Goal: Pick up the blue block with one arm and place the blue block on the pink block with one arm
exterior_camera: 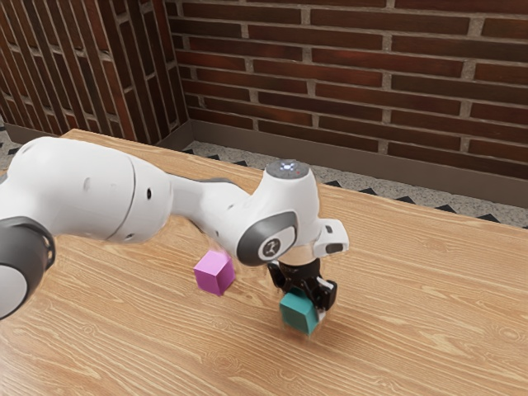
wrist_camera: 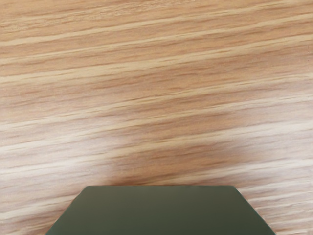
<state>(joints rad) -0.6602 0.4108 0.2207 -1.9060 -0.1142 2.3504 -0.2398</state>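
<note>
Pinching the blue block [exterior_camera: 297, 314] at lower centre, our tool [exterior_camera: 303, 295] next needs, we judge, lifting leftward onto the pink block [exterior_camera: 214, 272].

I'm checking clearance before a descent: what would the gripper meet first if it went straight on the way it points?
Pointing down, the gripper holds the blue block in its jaws; the block would probably meet bare table first. Its height above the wood is unclear.

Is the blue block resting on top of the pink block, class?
No: the tool holds the blue block beside the pink block, apart from it.
</note>
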